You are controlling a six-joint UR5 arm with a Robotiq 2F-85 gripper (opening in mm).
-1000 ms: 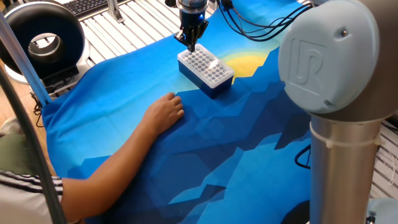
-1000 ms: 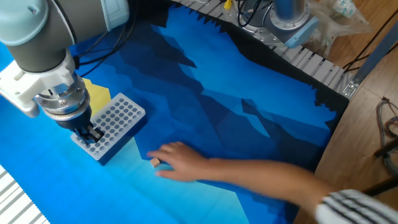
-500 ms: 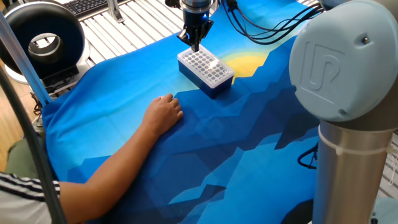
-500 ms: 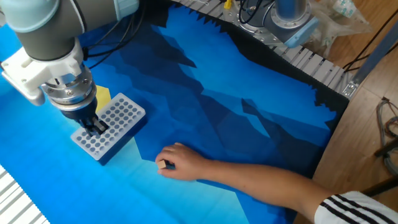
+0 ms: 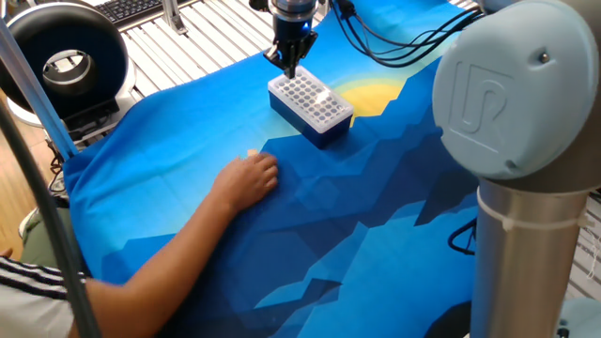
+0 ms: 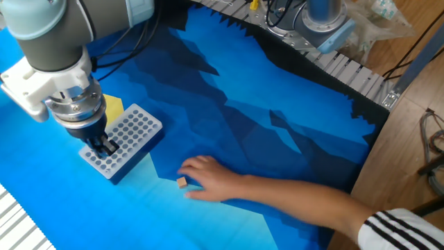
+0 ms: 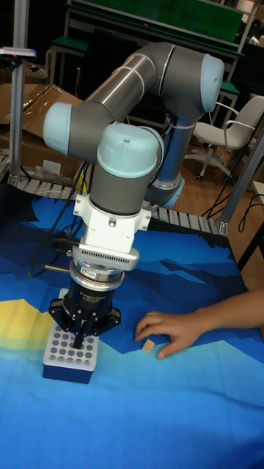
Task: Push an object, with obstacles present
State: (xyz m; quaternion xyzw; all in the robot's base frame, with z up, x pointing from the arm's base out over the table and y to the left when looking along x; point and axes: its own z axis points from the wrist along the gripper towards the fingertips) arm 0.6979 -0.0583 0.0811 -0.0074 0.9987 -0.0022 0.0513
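The object, a tiny tan cube [image 6: 181, 182], lies on the blue cloth right at the fingertips of a person's hand [image 6: 208, 178]; it also shows as the cube [image 7: 149, 346] and faintly as the cube [image 5: 252, 152]. The obstacle, a blue-sided box with a white holed top [image 6: 132, 128], stands to the left of it. My gripper [image 6: 107, 146] hangs over the box's near end, fingers together, holding nothing. In the tall fixed view the gripper [image 7: 80, 335] sits just above the box [image 7: 62, 357]. From the opposite side the gripper [image 5: 290, 64] stands behind the box [image 5: 315, 103].
A person's forearm [image 5: 160, 258] reaches across the blue cloth [image 6: 277, 139] from the near edge. A black ring-shaped device [image 5: 66, 52] sits at the table's corner. My arm's large grey joint [image 5: 516, 94] fills the right foreground. Cables [image 5: 394, 47] trail behind the gripper.
The person's hand has drawn back a little and uncovered the tan cube, which now lies free at the fingertips. My gripper has shifted only slightly above the box.
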